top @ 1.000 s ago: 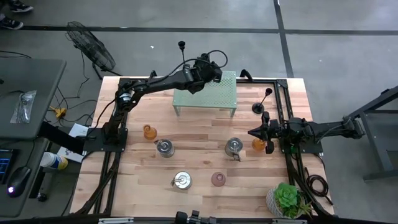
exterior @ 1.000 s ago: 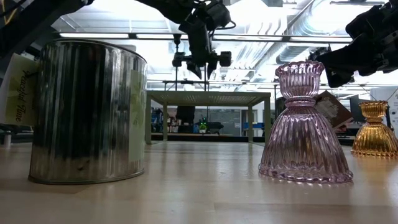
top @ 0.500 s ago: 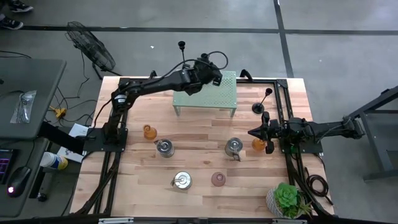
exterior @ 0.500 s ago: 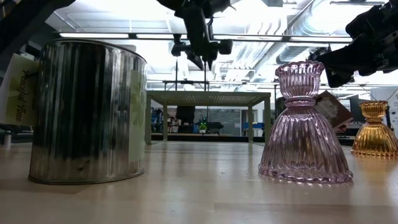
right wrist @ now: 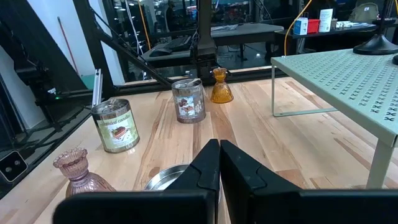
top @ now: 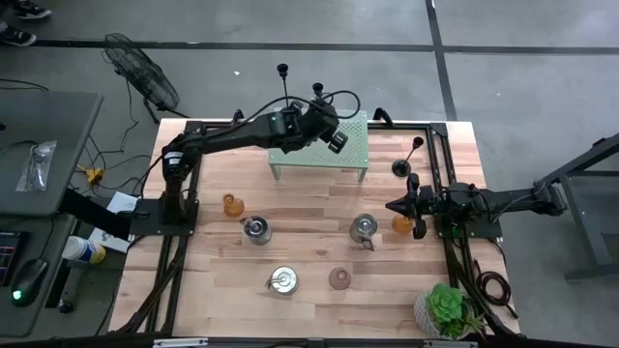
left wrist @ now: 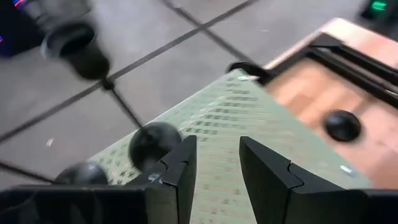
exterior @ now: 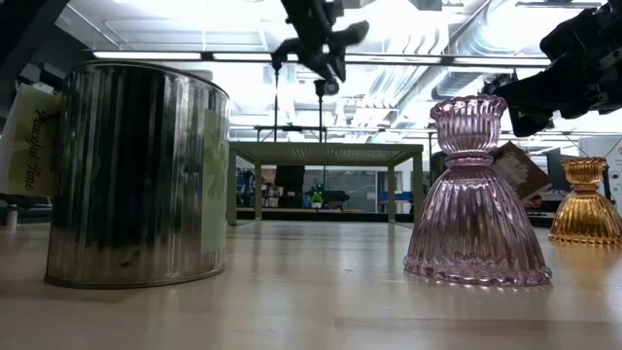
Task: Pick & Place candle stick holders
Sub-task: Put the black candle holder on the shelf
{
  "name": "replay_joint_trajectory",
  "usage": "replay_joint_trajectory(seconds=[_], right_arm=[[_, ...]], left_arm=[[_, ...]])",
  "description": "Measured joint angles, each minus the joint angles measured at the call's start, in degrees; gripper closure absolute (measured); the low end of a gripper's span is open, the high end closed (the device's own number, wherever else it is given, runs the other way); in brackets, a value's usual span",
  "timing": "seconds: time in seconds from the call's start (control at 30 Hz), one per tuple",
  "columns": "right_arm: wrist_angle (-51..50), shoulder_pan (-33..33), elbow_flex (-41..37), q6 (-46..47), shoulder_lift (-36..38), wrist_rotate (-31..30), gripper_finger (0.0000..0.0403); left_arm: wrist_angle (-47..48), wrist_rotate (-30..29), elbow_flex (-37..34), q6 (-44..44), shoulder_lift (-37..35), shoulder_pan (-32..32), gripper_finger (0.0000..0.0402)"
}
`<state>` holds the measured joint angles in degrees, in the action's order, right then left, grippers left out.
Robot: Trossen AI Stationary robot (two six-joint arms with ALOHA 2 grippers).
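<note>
Left gripper (top: pixel 332 135) hovered over the green rack (top: pixel 348 145), upper centre of the high view, fingers parted, grasping nothing. Probably just let go. Two candlesticks (top: pixel 283 77) stood at the rack's far-left edge, a third (top: pixel 402 164) on the surface (top: pixel 309 232) right of it. Right gripper (top: pixel 393 207) idled clenched, empty, mid-right. Grey floor (top: pixel 522 97) around.

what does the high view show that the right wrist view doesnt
Only the high view shows the left gripper above the green perforated shelf, the black candlestick on the table beside the shelf, and the potted plant. Only the right wrist view shows the right gripper close up, jaws shut, with the room behind. Both show the shelf, the pink glass holder and the tins.
</note>
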<state>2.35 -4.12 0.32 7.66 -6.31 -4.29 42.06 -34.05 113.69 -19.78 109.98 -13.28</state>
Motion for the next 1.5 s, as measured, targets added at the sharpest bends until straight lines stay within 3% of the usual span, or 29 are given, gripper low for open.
replay_joint_trajectory(seconds=[0.23,0.53,0.7,0.9,1.1,1.27,1.5], right_arm=[[-0.02,0.0,0.0,0.02,0.0,0.0,0.0399],[0.0,0.0,0.0,0.0,0.0,0.0,0.0399],[0.0,0.0,0.0,0.02,0.0,0.0,0.0399],[0.0,0.0,0.0,0.11,0.0,0.01,0.0399],[-0.03,0.0,0.0,10.87,-0.01,1.11,0.0399],[-0.02,0.0,0.0,17.7,-0.2,1.33,0.0399],[1.39,0.0,0.0,18.83,-0.31,1.33,0.0399]], left_arm=[[1.27,11.26,0.01,9.23,-3.48,0.67,0.0284],[2.11,17.48,-4.15,12.26,-7.71,0.67,0.0284],[-3.62,21.51,-12.79,12.45,-12.61,0.67,0.0284],[-18.31,25.47,-28.87,11.48,-22.15,0.67,0.0284],[-29.29,25.28,-44.94,6.7,-33.8,0.59,0.0284],[-32.29,22.12,-54.27,3.12,-43.03,0.57,0.0284],[-32.72,21.42,-60.8,1.48,-53.66,0.57,0.0284]])
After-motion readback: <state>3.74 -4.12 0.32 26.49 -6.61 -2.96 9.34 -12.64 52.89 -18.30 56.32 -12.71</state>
